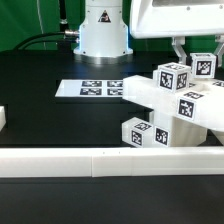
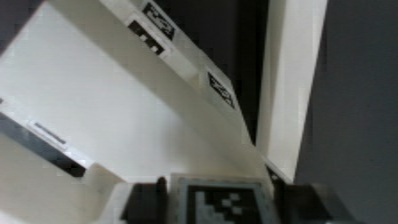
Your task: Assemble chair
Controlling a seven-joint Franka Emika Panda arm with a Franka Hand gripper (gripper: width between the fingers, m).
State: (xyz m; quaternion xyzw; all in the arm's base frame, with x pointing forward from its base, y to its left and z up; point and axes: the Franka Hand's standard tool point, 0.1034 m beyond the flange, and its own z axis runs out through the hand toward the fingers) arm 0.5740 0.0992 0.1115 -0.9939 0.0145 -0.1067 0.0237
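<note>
The chair (image 1: 178, 108) is a cluster of white blocky pieces with black-and-white tags, standing at the exterior view's right behind the rail. My gripper (image 1: 197, 55) hangs over its upper right end. It is shut on a white tagged chair piece (image 1: 204, 66) at the top of the cluster. In the wrist view that tagged piece (image 2: 224, 201) fills the gap between my dark fingers (image 2: 153, 196). Beyond it a broad white chair panel (image 2: 125, 110) runs away, with small tags along its edge. Whether the held piece is seated in the rest is hidden.
The marker board (image 1: 96, 88) lies flat on the black table in front of the robot base (image 1: 103, 30). A long low white border rail (image 1: 100, 160) runs along the near side. A small white block (image 1: 3, 118) shows at the exterior view's left edge.
</note>
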